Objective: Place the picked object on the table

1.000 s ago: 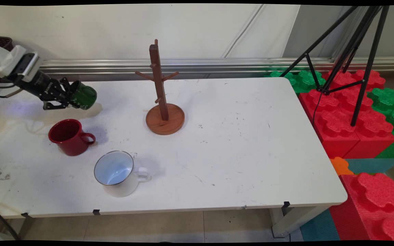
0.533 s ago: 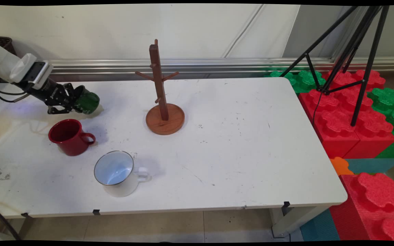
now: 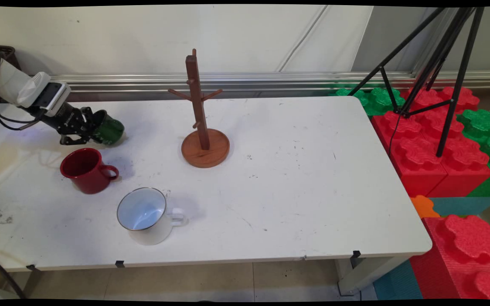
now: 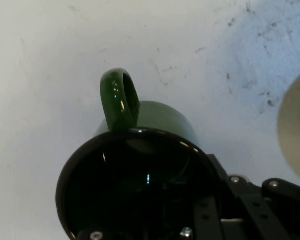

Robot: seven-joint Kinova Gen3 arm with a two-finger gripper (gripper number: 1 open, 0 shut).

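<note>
My gripper (image 3: 95,128) is shut on the rim of a dark green mug (image 3: 111,130), low over the back left of the white table (image 3: 304,178). The mug is tilted, with its bottom pointing right toward the wooden mug tree (image 3: 200,123). In the hand view the green mug (image 4: 160,120) has its dark mouth toward the camera and its handle (image 4: 120,100) upward; the gripper (image 4: 200,200) clamps the rim at the lower right. I cannot tell whether the mug touches the table. A red mug (image 3: 84,169) stands upright just in front of the gripper.
A white enamel mug (image 3: 143,214) stands near the front edge, its handle to the right. The mug tree's round base (image 3: 205,148) lies right of the gripper; its edge (image 4: 295,130) shows in the hand view. Red and green foam blocks (image 3: 428,157) and a black tripod (image 3: 436,63) stand beyond the table's right end.
The gripper has carried the green mug down and a little to the right, closer to the table surface. The red mug, white mug and mug tree have not moved.
</note>
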